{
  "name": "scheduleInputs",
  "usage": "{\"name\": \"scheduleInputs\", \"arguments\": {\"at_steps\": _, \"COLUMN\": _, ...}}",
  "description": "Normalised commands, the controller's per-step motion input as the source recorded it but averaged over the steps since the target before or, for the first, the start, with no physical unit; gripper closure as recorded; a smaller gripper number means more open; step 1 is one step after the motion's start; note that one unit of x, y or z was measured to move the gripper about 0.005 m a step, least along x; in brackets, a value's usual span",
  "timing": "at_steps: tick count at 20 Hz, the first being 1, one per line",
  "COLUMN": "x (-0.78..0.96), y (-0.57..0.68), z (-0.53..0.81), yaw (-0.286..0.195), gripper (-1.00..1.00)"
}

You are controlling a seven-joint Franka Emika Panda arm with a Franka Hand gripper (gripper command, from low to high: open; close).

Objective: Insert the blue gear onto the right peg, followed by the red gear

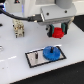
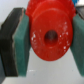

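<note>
The blue gear (image 1: 51, 52) lies flat on the right part of the grey plate (image 1: 34, 60), and the right peg can be made out through its centre hole. My gripper (image 1: 58, 34) hangs above and slightly to the exterior view's right of it, shut on the red gear (image 1: 58, 34). In the wrist view the red gear (image 2: 50, 34) fills the middle, its central hole facing the camera, clamped between two teal finger pads (image 2: 22, 42). A thin dark left peg (image 1: 36, 54) stands on the plate beside the blue gear.
A beige and black fixture (image 1: 19, 29) stands at the back on the exterior view's left, with a black cable (image 1: 15, 16) running past it. A white table (image 1: 15, 70) carries everything.
</note>
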Motion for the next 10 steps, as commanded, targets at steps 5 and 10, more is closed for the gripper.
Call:
{"name": "scheduleInputs", "arguments": {"at_steps": 5, "x": 0.71, "y": -0.12, "z": 0.15, "yaw": 0.0, "gripper": 1.0}}
{"name": "scheduleInputs", "arguments": {"at_steps": 10, "x": 0.48, "y": -0.16, "z": 0.01, "yaw": 0.0, "gripper": 1.0}}
